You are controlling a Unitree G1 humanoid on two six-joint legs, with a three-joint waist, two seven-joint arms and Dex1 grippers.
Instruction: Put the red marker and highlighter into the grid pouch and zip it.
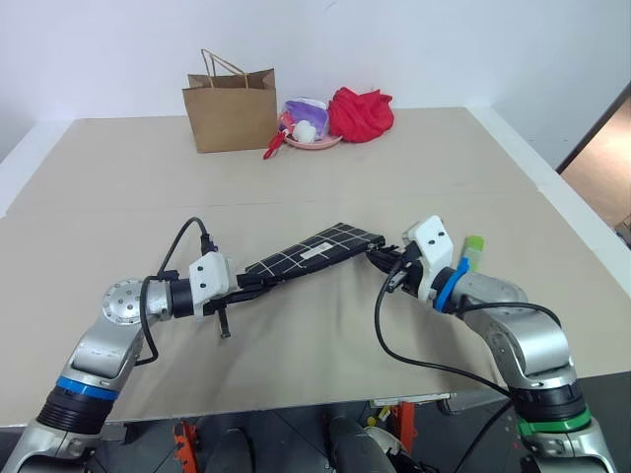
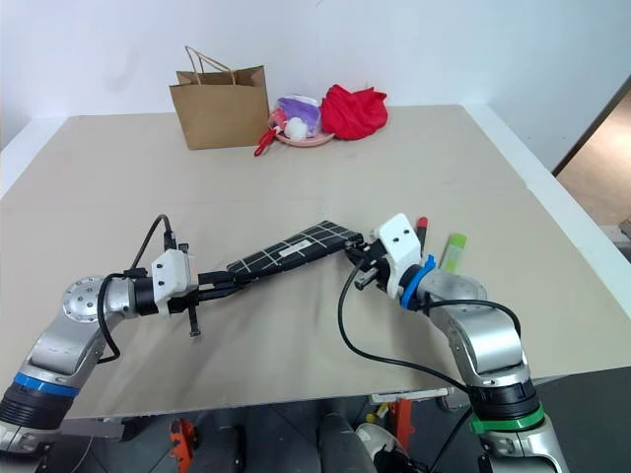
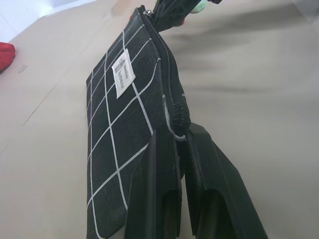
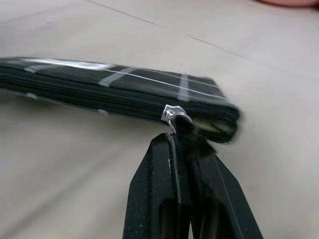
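Left gripper [image 3: 180, 149] jaws pinching one end of the grid pouch [image 1: 315, 249], right gripper [image 4: 185, 135] jaws pinching its zipper pull [image 4: 174, 115] at the other end, pouch lifted above the beige worktop [image 1: 414, 168], highlighter [image 2: 453, 252] and red marker [image 2: 421, 229] lying just beyond the right gripper, brown paper bag [image 1: 230, 106], pink dish [image 1: 314, 141] and red cloth bundle [image 1: 360, 113] far behind the pouch by the white wall [image 1: 394, 39].
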